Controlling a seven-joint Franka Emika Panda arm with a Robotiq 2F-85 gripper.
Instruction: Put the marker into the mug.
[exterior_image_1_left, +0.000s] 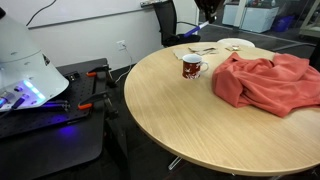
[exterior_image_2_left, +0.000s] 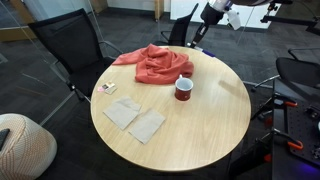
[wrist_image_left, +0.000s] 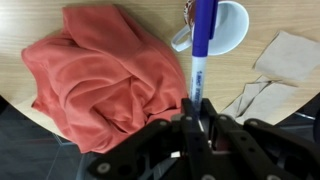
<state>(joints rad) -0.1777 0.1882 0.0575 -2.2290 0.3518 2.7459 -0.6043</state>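
Marker (wrist_image_left: 203, 50) pinched by one end in closed claw (wrist_image_left: 198, 118), held high over far side of table (exterior_image_2_left: 205, 140). Mug (exterior_image_2_left: 184, 88) upright mid-table, touching or just beside red cloth (exterior_image_2_left: 155, 65). Risk as I judge it: narrow mouth, long marker. An off-centre drop may clip the rim, bounce out, or land in the cloth.

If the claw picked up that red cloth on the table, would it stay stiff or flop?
Probably floppy: the red cloth lies crumpled in soft folds, so a lifted corner would likely drape. Pushed, it would likely bunch up rather than slide whole. One edge seems to overhang the table rim, so it might slip off.
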